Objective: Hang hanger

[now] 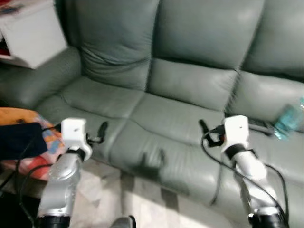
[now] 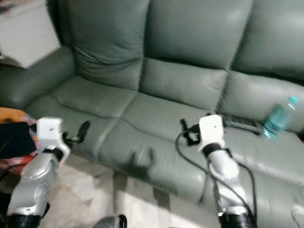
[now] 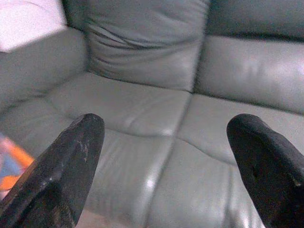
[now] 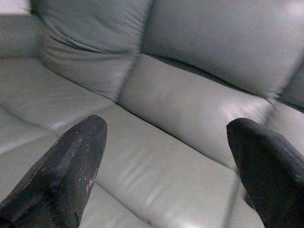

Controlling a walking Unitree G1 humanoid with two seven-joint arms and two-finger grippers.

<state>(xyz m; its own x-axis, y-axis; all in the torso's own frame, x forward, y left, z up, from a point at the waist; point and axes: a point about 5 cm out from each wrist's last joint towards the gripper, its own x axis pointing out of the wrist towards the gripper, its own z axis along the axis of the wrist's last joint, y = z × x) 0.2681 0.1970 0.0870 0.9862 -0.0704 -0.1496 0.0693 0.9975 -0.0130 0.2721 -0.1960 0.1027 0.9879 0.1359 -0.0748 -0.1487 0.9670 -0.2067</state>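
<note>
My left gripper (image 3: 164,166) and right gripper (image 4: 166,166) both spread wide, empty, over the grey sofa (image 1: 190,80). No hanger visible; I'd scan around before reaching.

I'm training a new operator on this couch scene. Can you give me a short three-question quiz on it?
1. True or false: the left gripper is open.
2. What lies on the sofa seat on the robot's right? A) water bottle B) pillow C) book
3. What dark flat item lies beside that bottle?

Key: 1 true. 2 A. 3 a remote control. The right gripper is open too, and neither holds anything.
</note>
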